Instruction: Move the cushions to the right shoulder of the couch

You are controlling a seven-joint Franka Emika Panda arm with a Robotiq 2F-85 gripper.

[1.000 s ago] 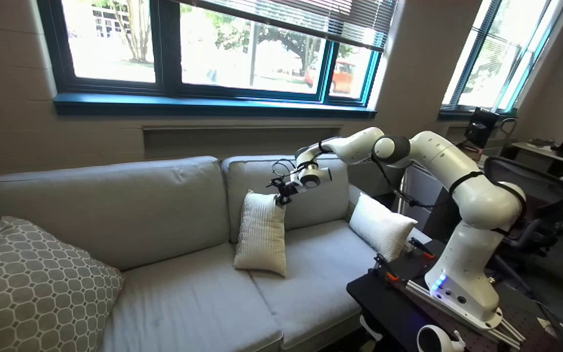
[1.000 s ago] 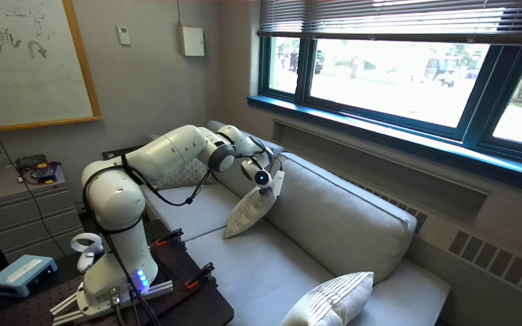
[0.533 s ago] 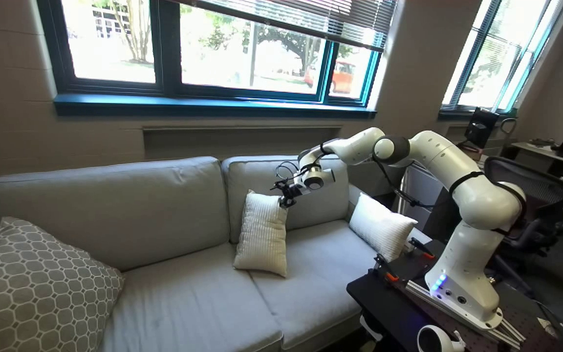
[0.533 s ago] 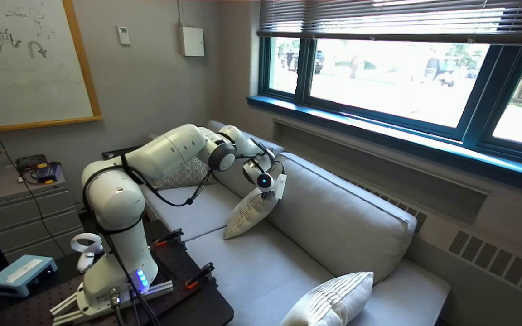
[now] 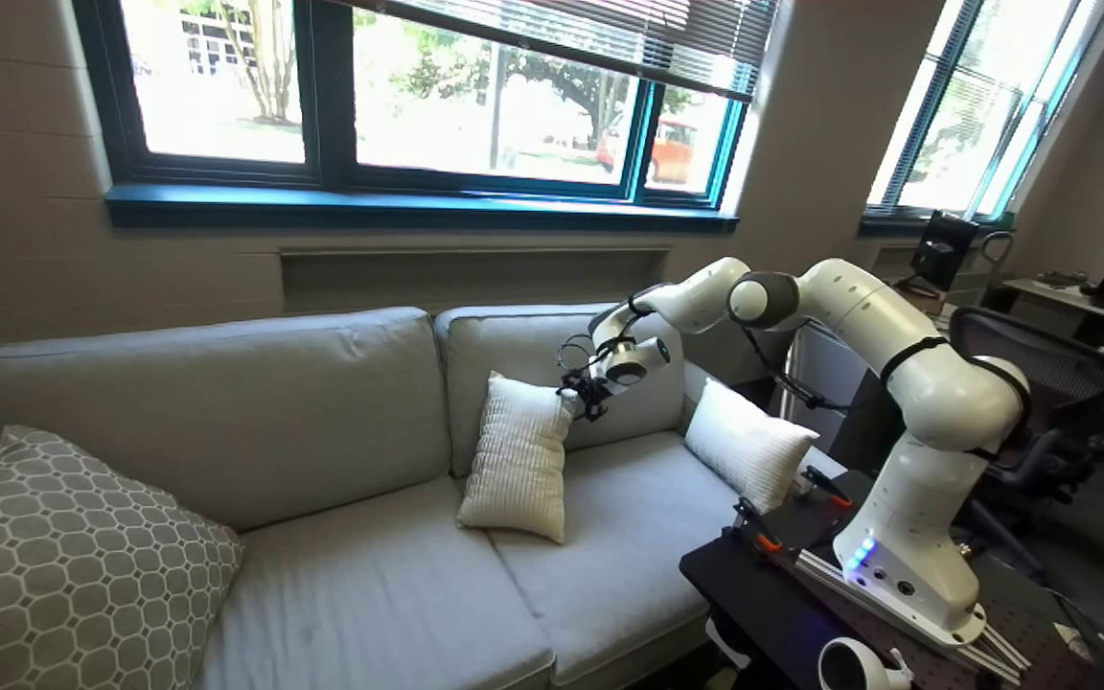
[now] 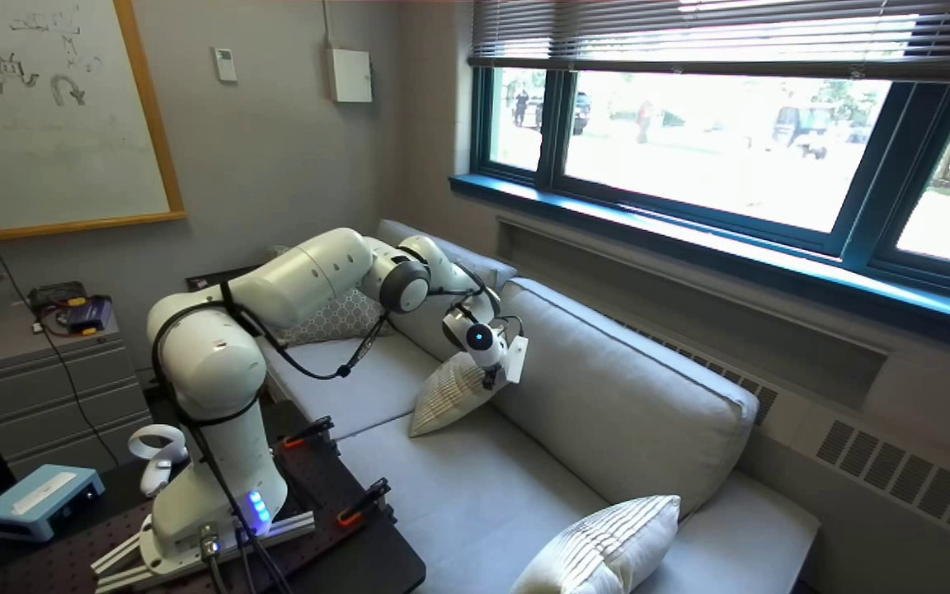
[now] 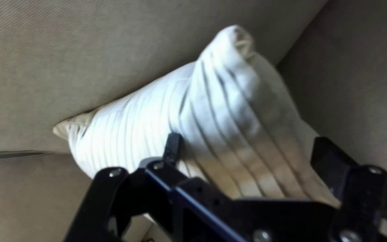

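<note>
One cream-white cushion (image 5: 517, 460) stands tilted on the middle of the couch seat; it also shows in an exterior view (image 6: 452, 398) and in the wrist view (image 7: 139, 124). My gripper (image 5: 581, 402) is at its upper corner; it also shows there in an exterior view (image 6: 490, 378). In the wrist view the fingers (image 7: 249, 148) are wide apart, with the cushion's pleated corner between them. I cannot tell whether the fingers touch it. The second cushion (image 5: 748, 443) leans against the couch's right armrest (image 5: 694, 391). In an exterior view that cushion (image 6: 603, 549) lies beside the armrest (image 6: 743, 528).
A large grey lattice-patterned pillow (image 5: 82, 565) is at the couch's far end. The couch back (image 5: 226, 412) rises behind the gripper. The robot's black table (image 5: 763, 594) with clamps (image 5: 755, 522) stands in front of the couch, near the second cushion.
The gripper has moved a little down and toward the armrest side. The standing cushion's upper corner has shifted slightly the same way. The second cushion has not moved.
</note>
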